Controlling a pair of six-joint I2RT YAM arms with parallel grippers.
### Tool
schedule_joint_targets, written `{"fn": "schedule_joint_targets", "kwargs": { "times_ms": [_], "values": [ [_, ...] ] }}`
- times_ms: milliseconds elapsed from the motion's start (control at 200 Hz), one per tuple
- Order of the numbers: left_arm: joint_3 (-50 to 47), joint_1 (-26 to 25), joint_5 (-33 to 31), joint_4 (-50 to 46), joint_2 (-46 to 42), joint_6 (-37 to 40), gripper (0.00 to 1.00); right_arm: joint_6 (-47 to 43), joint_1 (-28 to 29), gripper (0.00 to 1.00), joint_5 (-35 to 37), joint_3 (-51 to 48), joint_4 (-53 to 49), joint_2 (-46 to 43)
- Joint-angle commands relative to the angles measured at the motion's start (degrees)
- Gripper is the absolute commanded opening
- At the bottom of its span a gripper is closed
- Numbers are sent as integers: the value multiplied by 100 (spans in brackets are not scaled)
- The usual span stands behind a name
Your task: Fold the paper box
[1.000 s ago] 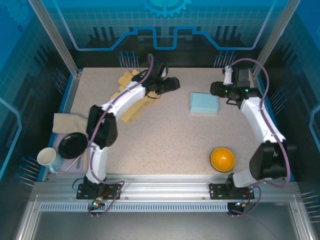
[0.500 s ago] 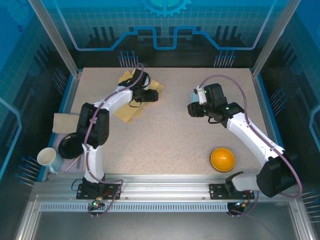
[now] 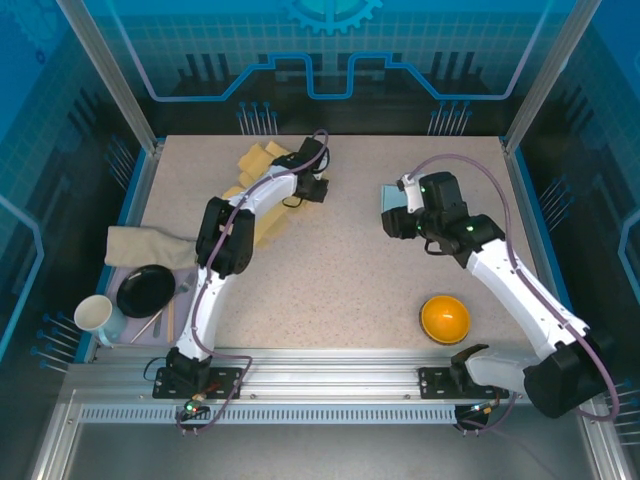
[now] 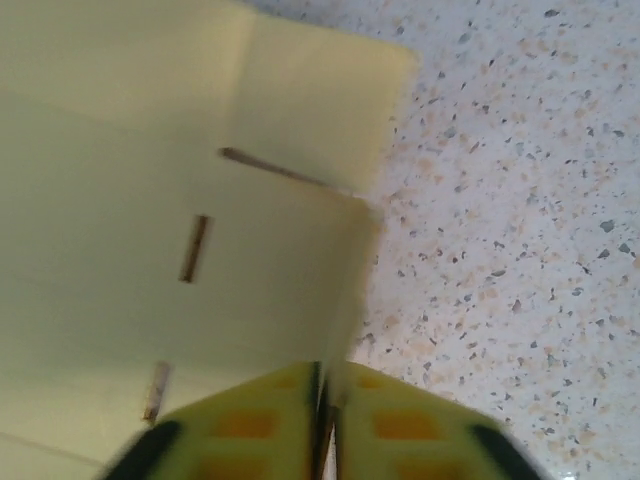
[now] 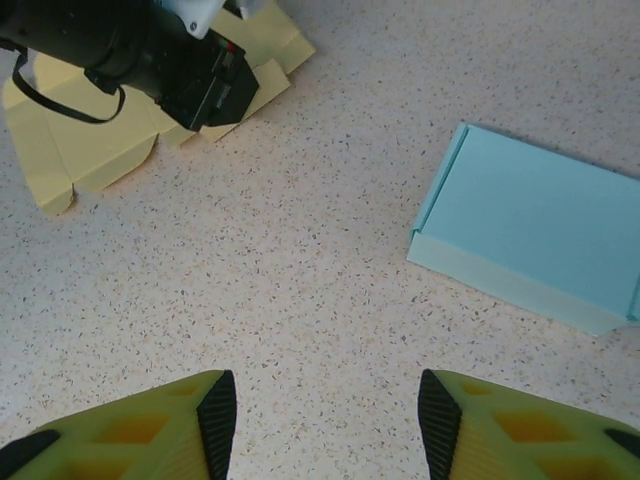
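Left pincer pinches shut on an edge of the flat yellow box, lying towards the worktop's back, left of centre; right pincer gapes wide, empty, near the blue box.

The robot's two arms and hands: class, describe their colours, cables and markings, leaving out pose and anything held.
The left arm and right arm both have white links joined by bulky black joints, and a mauve cable loops alongside each. The left hand and right hand have yellow fingers with orange recesses and black trim.
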Motion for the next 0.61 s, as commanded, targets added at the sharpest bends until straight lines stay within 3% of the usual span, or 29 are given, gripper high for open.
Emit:
{"fn": "schedule_joint_targets", "kwargs": {
  "times_ms": [0,100,240,330,400,600],
  "values": [
    [-214,-77,-221,-70,-556,-53,0,-111,-60,53,189,-52,-295,-309],
    [-853,-199,20,146,-1449,-491,0,-21,-191,53,181,-15,-497,-477],
    [-2287,-353,200,598,-3065,-1879,0,211,-293,55,56,169,-865,-600],
    [-3332,-573,256,1005,-4078,-2739,0,418,-283,55,-304,233,-920,-656],
    [-4139,-884,447,1648,-4770,-2974,1,600,-262,56,-558,215,-761,-696],
    [-5141,-2100,-928,1353,-5746,-3469,3,802,-242,56,-851,381,-721,-425]
  ]
}}
